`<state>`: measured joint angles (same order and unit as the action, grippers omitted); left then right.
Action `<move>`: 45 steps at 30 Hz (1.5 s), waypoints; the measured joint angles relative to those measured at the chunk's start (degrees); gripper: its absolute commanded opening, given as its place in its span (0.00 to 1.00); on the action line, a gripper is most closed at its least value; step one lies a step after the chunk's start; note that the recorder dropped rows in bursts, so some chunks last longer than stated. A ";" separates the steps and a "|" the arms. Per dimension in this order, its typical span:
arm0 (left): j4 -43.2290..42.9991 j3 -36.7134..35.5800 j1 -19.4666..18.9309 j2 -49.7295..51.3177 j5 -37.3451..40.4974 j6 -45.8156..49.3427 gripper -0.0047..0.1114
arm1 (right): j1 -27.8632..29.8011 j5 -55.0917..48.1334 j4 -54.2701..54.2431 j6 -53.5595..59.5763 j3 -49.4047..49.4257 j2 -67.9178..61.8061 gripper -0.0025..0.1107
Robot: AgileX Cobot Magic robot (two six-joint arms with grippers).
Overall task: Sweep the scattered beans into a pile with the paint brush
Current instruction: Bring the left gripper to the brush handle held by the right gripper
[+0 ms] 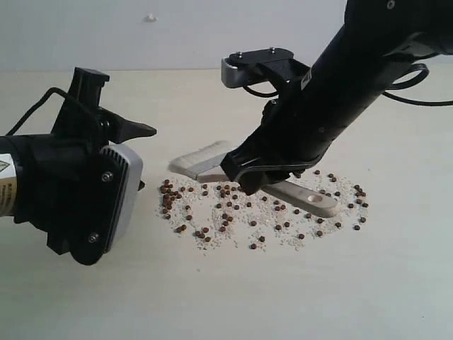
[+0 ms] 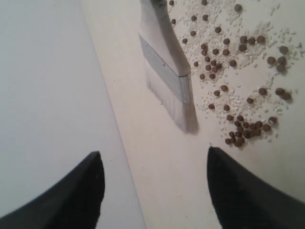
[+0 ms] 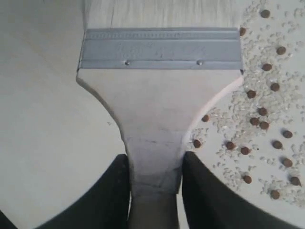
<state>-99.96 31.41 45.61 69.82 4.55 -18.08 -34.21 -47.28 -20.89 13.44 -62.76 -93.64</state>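
The paint brush [image 1: 203, 160] is held up above the pale table, bristles to the left, and its wooden handle end with the hole [image 1: 312, 200] points right. My right gripper [image 1: 248, 178] is shut on the narrow part of the handle; in the right wrist view [image 3: 156, 161] its fingers press both sides below the silver ferrule [image 3: 161, 48]. Brown beans [image 1: 233, 210] and whitish crumbs lie scattered in front of the brush, with a denser clump [image 1: 168, 197] at the left. No single mound shows. My left gripper [image 1: 145, 157] hovers open and empty left of the bristles [image 2: 174, 102].
A light wall [image 1: 141, 32] bounds the table's far edge. The right arm's black cable [image 1: 417, 85] loops above the table at the right. The left arm's body [image 1: 78, 191] stands low over the left side of the table.
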 measured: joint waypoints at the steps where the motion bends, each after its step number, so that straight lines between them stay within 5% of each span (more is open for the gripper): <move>1: 0.46 -0.13 0.00 0.00 0.10 0.00 0.56 | 0.00 0.12 -0.42 0.10 0.00 -0.18 0.02; 18: 1.71 -0.57 0.00 4.19 -0.84 0.00 0.56 | 0.10 1.99 -10.24 2.60 -0.61 -0.50 0.02; 45: 6.37 9.12 0.00 16.07 -0.21 -6.00 0.56 | 0.10 -1.93 -12.06 5.18 -0.61 -0.50 0.02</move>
<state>-93.59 40.53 45.61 85.89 4.34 -24.08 -34.11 -49.22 -32.94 18.62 -63.38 -94.14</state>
